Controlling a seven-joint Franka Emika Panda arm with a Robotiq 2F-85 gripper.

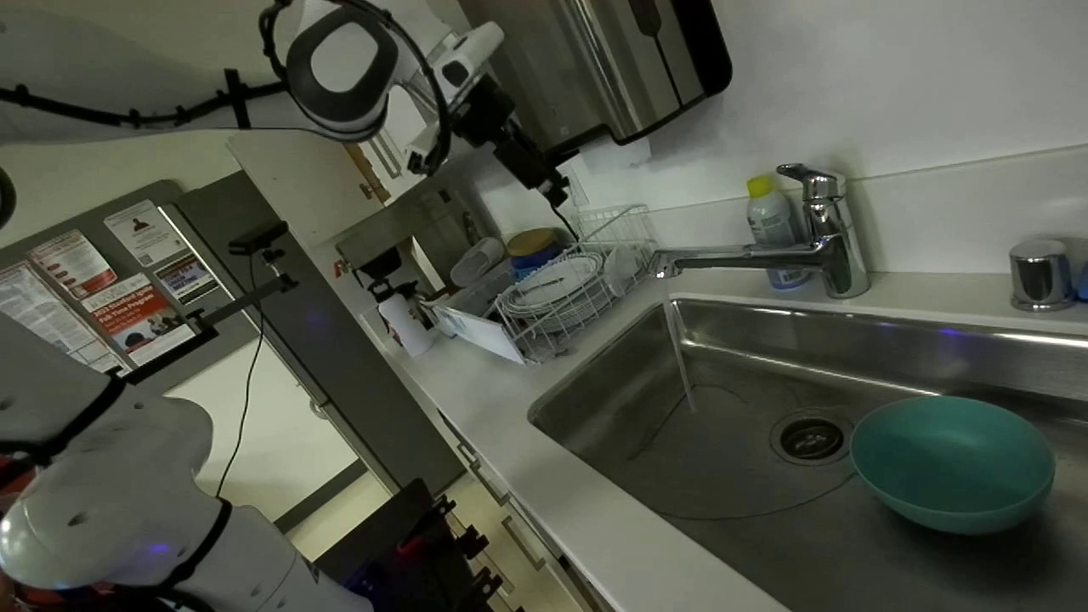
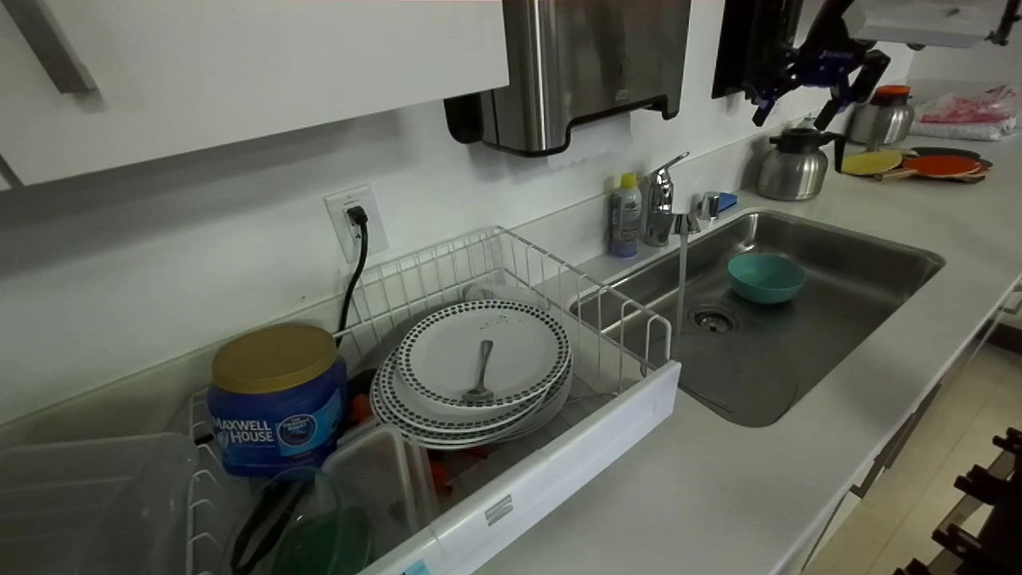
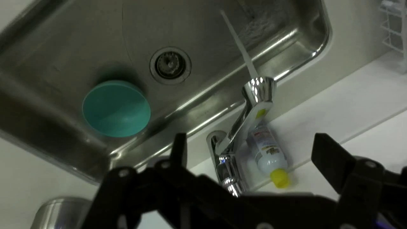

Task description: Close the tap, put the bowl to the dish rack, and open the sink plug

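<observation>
Between bowl [image 2: 766, 279] and front sink rim [image 2: 860, 343], open steel floor [image 2: 802, 339].

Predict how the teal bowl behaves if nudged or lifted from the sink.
The teal bowl is probably stiff and fairly light: round rim, plain moulded-looking wall. A nudge may slide it, since the sink floor looks smooth and the tap is running. Its sides flare outward, so pressing on the rim could tip it.
</observation>
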